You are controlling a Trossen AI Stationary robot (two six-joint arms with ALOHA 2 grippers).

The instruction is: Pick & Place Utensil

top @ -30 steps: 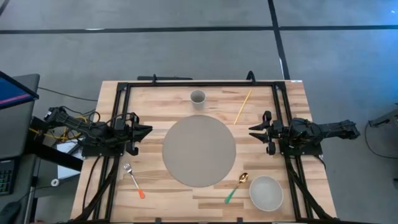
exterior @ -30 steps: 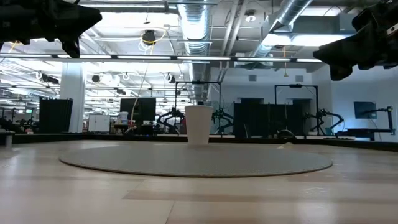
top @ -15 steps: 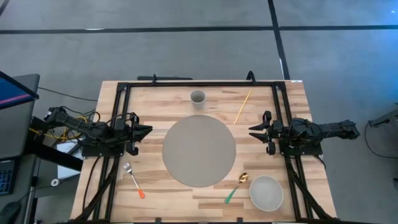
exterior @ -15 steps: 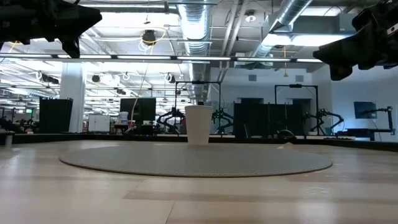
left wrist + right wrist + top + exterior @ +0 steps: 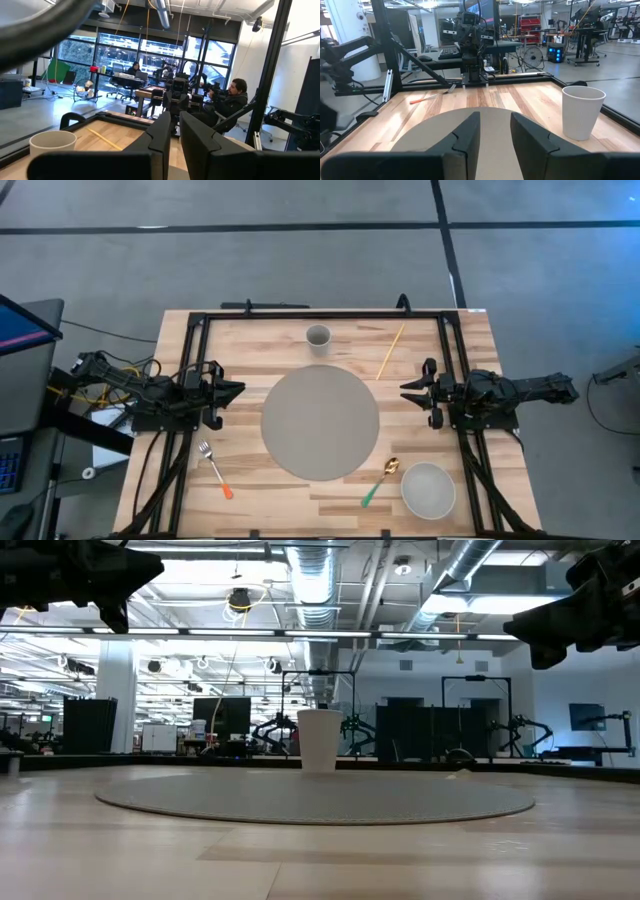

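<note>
Table (image 5: 250, 500): pale butcher-block wood, laid in strips, framed by black rails. The layout reads as a place setting not yet assembled.

Mat (image 5: 320, 422): large round grey disc, flat and matte, at the centre; probably the spot the setting is built around.

Cup (image 5: 318, 337): small white paper cup, upright, just beyond the mat's far edge.

Bowl (image 5: 428, 489): round, pale, smooth, at the near right corner, clear of the mat.

Spoon (image 5: 379, 481): gold-coloured bowl, green handle, lying flat between mat edge and bowl, close to both.

Fork (image 5: 214, 471): metal tines, orange handle, flat on the wood near the left front of the mat, well apart from the spoon.

Chopstick (image 5: 391, 351): thin yellowish stick, possibly a pair, too slim to tell from above; lies slantwise right of the cup.

Left gripper (image 5: 232, 391): parked off the mat's left edge, raised off the wood, holding nothing; fingers (image 5: 197, 142) stand slightly parted.

Right gripper (image 5: 409, 391): mirrors it off the right edge, empty, fingers (image 5: 530, 135) parted with the mat visible between them.

Status, as judged: no utensil lifted; each lies within reach of its nearer arm.
</note>
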